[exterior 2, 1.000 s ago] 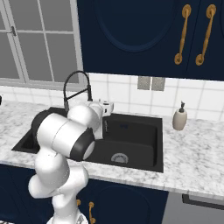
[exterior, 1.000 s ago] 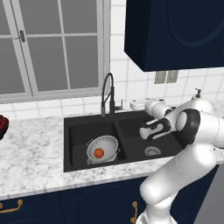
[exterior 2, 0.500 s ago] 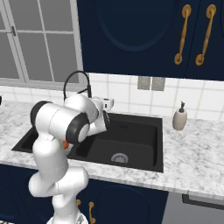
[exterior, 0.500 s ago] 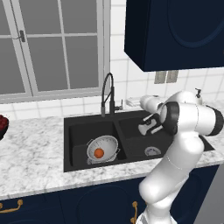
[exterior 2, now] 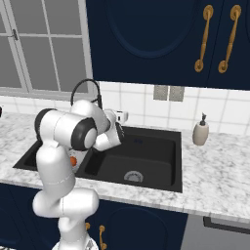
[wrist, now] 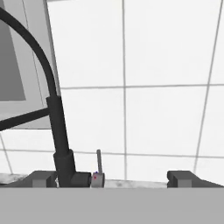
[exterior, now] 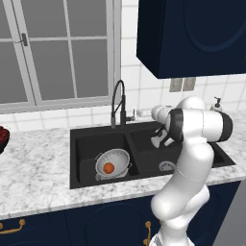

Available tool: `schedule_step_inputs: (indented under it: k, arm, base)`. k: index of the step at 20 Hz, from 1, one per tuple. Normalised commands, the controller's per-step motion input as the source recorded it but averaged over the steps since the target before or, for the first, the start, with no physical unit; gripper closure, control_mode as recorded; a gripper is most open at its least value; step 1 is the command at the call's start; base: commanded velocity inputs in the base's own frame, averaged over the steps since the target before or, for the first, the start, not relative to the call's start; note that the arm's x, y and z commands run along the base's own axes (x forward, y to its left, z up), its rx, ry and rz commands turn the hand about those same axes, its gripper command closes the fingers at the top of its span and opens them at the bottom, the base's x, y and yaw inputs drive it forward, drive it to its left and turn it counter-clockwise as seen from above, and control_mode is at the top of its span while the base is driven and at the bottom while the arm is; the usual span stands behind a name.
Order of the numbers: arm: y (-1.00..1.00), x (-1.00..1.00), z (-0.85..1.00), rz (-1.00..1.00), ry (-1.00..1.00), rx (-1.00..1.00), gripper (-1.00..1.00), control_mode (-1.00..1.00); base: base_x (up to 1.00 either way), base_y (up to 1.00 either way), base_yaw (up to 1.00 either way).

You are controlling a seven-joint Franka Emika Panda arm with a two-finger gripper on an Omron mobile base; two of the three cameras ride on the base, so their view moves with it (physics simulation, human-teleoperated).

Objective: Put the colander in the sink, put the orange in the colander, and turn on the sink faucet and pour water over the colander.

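In the sink's (exterior: pixel 81 144) left basin, orange (exterior: pixel 109 168) inside colander (exterior: pixel 114 164), fingers (wrist: pixel 43 177) apart facing faucet (wrist: pixel 59 135).

Faucet (wrist: pixel 59 131) stem and lever (wrist: pixel 99 161) stand between spread fingers (wrist: pixel 181 178); tiled wall behind.

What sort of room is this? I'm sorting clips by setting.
A kitchen, computer-rendered: a black double sink set in a marble counter, a tall faucet and dark blue cabinets.
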Motion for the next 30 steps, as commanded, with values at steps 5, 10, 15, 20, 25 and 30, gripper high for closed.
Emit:
schedule_step_inputs:
  k: [5, 10, 15, 20, 25, 30]
  arm:
    - [0.00, 0.04, -0.47, -0.02, 0.00, 0.00, -1.00, -1.00]
    - [0.00, 0.08, -0.40, -0.02, 0.00, 0.00, -1.00, -1.00]
    - [0.01, 0.19, -0.18, 0.00, 0.00, 0.00, -1.00, -1.00]
    - [0.15, 0.33, -0.15, 0.00, 0.00, 0.00, -1.00, -1.00]
    - [0.16, 0.33, -0.21, 0.00, 0.00, 0.00, -1.00, -1.00]
    - [0.15, 0.39, -0.27, 0.00, 0.00, 0.00, -1.00, -1.00]
  base:
    - [0.00, 0.00, 0.00]
    - [0.00, 0.00, 0.00]
    - [0.00, 0.00, 0.00]
    - [0.00, 0.00, 0.00]
    - [0.00, 0.00, 0.00]
    - [0.00, 0.00, 0.00]
